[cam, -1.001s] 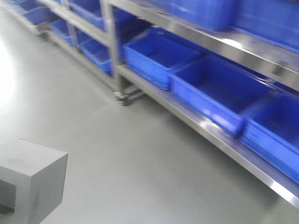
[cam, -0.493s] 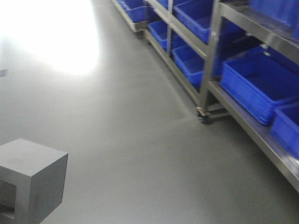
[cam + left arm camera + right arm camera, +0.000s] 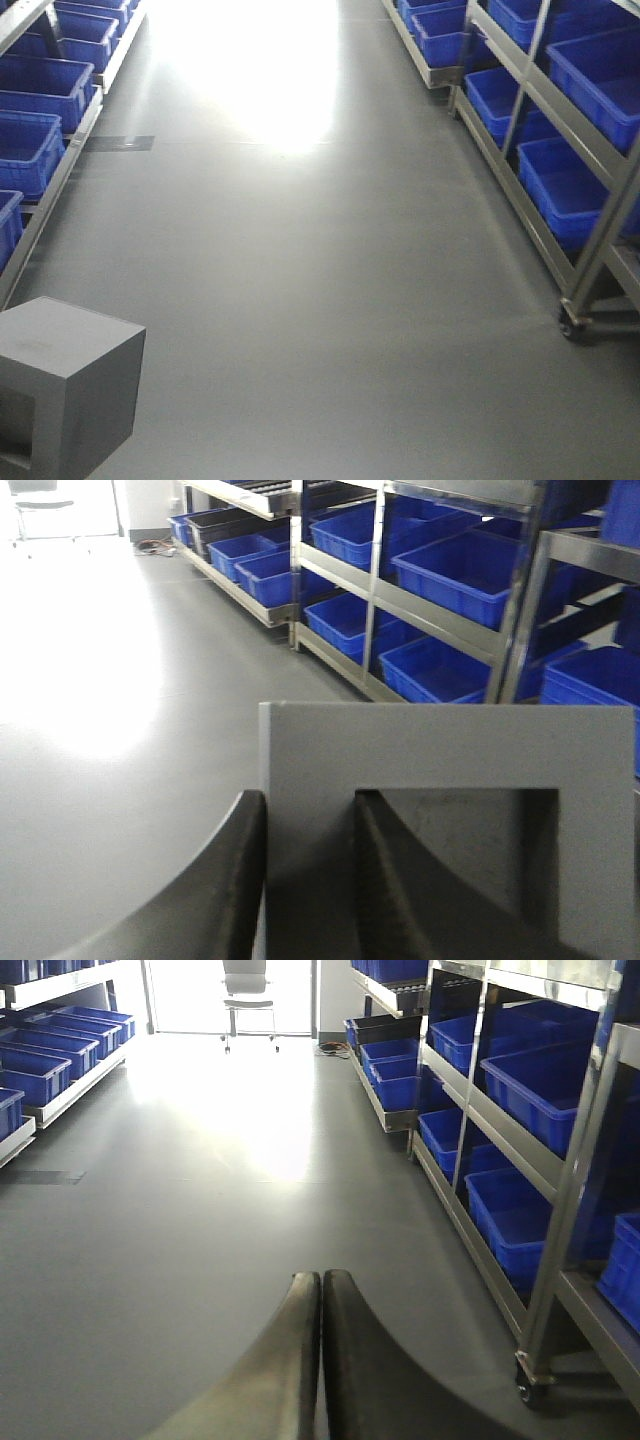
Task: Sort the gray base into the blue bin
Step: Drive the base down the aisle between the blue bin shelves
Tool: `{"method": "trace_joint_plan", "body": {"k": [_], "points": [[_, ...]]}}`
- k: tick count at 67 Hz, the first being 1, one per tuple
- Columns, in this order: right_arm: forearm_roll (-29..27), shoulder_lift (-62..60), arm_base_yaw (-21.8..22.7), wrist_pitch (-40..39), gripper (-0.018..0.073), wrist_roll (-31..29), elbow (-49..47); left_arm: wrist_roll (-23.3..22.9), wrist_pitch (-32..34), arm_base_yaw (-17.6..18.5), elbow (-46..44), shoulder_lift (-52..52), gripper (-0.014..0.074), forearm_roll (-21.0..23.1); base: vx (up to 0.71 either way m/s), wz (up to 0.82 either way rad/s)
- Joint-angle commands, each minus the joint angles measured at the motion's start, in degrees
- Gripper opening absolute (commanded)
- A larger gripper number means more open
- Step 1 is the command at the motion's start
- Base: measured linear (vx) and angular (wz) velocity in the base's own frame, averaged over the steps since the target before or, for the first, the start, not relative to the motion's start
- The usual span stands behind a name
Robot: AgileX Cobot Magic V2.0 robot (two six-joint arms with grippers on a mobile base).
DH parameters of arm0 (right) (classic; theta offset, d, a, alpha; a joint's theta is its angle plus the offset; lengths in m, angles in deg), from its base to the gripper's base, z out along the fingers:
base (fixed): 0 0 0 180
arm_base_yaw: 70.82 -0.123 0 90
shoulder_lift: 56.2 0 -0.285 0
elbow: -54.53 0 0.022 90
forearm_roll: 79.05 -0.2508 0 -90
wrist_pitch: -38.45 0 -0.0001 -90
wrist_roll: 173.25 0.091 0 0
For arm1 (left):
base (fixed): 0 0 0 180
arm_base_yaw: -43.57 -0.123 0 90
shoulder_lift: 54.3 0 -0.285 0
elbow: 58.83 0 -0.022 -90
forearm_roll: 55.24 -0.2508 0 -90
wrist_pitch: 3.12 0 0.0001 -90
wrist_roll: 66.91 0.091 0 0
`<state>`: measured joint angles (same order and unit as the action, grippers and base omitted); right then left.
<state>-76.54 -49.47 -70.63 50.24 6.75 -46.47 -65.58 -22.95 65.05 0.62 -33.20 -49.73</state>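
The gray base (image 3: 70, 380) shows at the bottom left of the front view, held above the floor. In the left wrist view it (image 3: 450, 745) fills the lower right, with its square recess facing the camera. My left gripper (image 3: 310, 798) is shut on the recess's left border, one finger outside it and one inside the recess. My right gripper (image 3: 321, 1275) is shut and empty, above bare floor. Several blue bins (image 3: 560, 185) sit on the racks; I cannot tell which one is the task's bin.
I am in an aisle of gray floor (image 3: 320, 260). A steel rack (image 3: 540, 110) with blue crates runs along the right, its caster (image 3: 572, 325) close by. Another rack (image 3: 55, 170) with crates runs along the left. A chair (image 3: 247, 985) stands at the far end.
The front view has swung left: the right rack slid from the frame's middle to its right edge, and the aisle and left rack came into view. The gray base stays fixed in view.
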Motion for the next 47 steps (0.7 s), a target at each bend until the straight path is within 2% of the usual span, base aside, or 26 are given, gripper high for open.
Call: {"method": "trace_joint_plan", "body": {"k": [1, 19, 47], "points": [[0.49, -0.42, 0.09, -4.49, -0.0005, -0.69, 0.32, -0.45, 5.91, 0.48, -1.81, 0.48, -0.0007, 0.66, 0.38, 0.31], [0.49, -0.42, 0.09, -4.61, -0.0005, -0.69, 0.32, -0.45, 5.91, 0.48, -1.81, 0.48, -0.0007, 0.66, 0.41, 0.16], [0.49, -0.42, 0.09, -4.53, -0.0005, -0.69, 0.32, -0.45, 5.91, 0.48, -1.81, 0.48, -0.0007, 0.66, 0.47, 0.02]]}}
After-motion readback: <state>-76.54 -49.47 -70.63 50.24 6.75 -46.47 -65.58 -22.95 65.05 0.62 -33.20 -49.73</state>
